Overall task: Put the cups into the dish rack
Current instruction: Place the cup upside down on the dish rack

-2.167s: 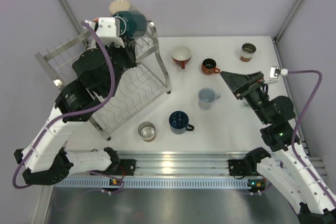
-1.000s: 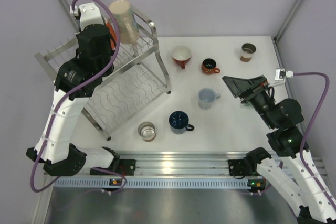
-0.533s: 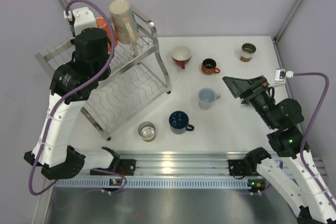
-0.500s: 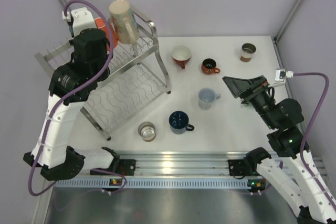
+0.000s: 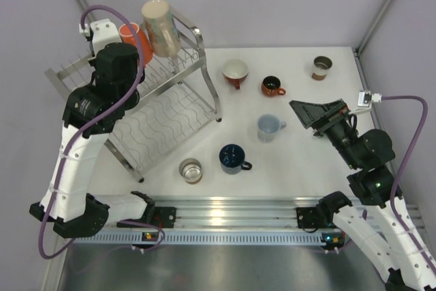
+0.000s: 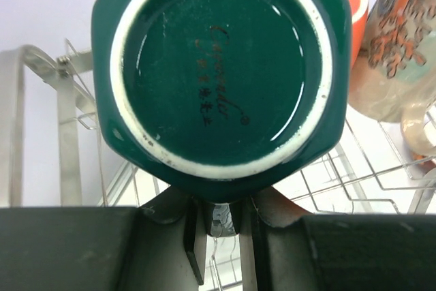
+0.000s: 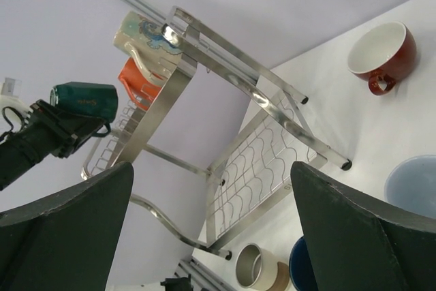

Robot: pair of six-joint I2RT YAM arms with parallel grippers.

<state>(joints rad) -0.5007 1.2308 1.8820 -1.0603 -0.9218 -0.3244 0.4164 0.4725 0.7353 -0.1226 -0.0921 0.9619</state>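
Note:
My left gripper [image 6: 222, 204] is shut on the handle of the dark teal cup [image 6: 218, 66], whose base faces the wrist camera. In the right wrist view the teal cup [image 7: 85, 100] lies on its side in the air, above the upper tier of the dish rack [image 5: 170, 117], left of the orange cup [image 5: 129, 33]. The tall beige cup [image 5: 160, 26] stands beside the orange one on that tier. In the top view my left arm hides the teal cup. My right gripper [image 5: 304, 112] is open and empty, above the table's right side.
On the table stand a red cup with a white inside [image 5: 235, 71], a small brown cup [image 5: 273, 86], a brown-and-white cup [image 5: 321, 67], a pale blue cup [image 5: 270, 127], a navy cup [image 5: 233, 158] and a metallic cup [image 5: 191, 170]. The rack's lower tier [image 7: 262, 168] holds nothing.
My left arm has carried the teal cup leftward along the upper tier, past the beige and orange cups. My right arm has shifted slightly and stayed open.

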